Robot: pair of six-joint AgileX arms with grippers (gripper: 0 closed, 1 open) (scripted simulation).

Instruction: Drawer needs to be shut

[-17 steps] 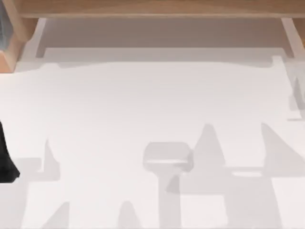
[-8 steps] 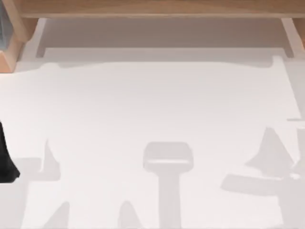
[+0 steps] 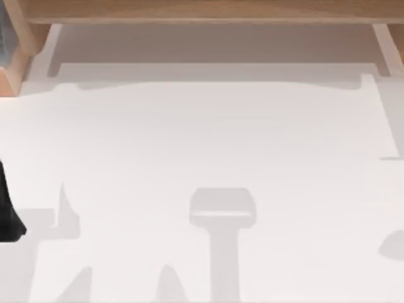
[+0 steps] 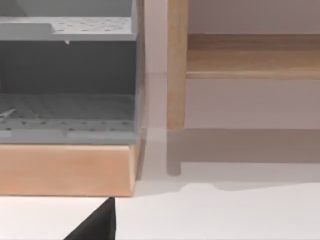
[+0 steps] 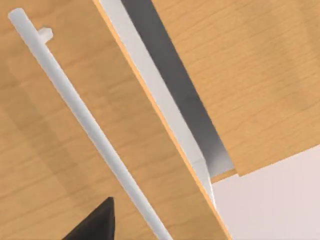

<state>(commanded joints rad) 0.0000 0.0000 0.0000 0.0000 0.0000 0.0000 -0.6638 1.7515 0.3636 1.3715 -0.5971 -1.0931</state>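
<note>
- On the worktop [image 3: 202, 139], the right arm's shadow [image 3: 392, 245] has slid from the middle right, where it lay a second ago, out to the right edge. Only a small grey patch of it is left in the top view.
- The drawer [image 3: 214, 44] is not in the top view. Only the frame's own shadow lies under the light wooden frame [image 3: 202, 9] at the far side, and the open drawer shows in the right wrist view alone.
- As a judgement, this means the right arm has been travelling rather than pushing. The shutting itself is not yet begun and the drawer stands open.
- The right tool [image 5: 95, 224] shows as a dark tip in the right wrist view. It sits close over a wooden panel [image 5: 55, 150] that carries a long white bar handle [image 5: 90, 127].
- Beyond that panel's edge run a white wall and a dark gap, which look like the drawer's open side. Whether the right tool touches the panel cannot be told, nor whether it is wide or narrow.
- The left tool [image 4: 97, 225] is parked at the left edge of the worktop, near a grey shelf unit [image 4: 67, 75] and well apart from the drawer's middle. Its state cannot be told either.
</note>
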